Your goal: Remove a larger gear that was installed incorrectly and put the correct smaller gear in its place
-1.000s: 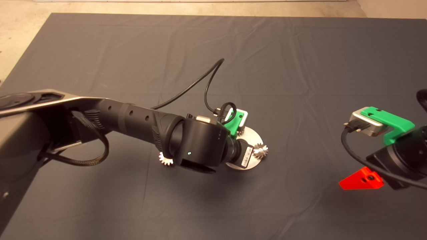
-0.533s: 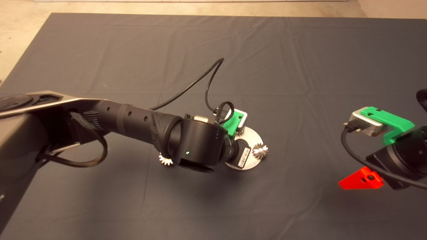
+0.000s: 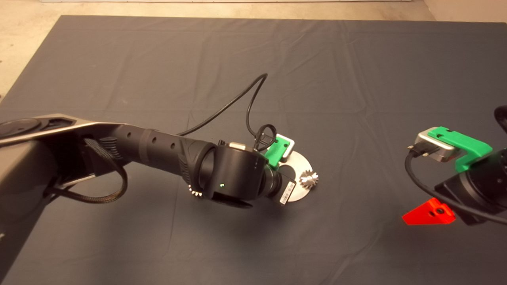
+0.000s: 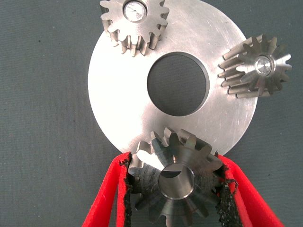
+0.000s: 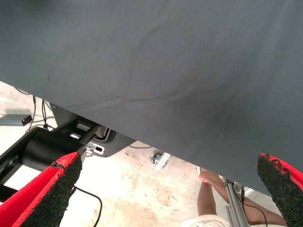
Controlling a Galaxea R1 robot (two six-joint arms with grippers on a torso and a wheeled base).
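Your smaller gear sits clamped between the two red fingers of the left gripper, at the edge of the round metal plate. In the left wrist view its bore faces the camera, so its axis runs along the line of sight and its long pointed teeth fan outward against the black pads on both sides. Whether it is seated on the plate or just above it, you cannot tell.

On the plate, beyond the big centre hole, you have a gear with short blunt teeth on a pin, and a second long-toothed gear at the rim, also on a pin.

From the head view, your left arm covers most of the plate; the long-toothed gear shows at its edge, and another gear peeks from under the wrist.

Your right gripper waits at the mat's right edge, fingers spread wide apart, holding nothing.
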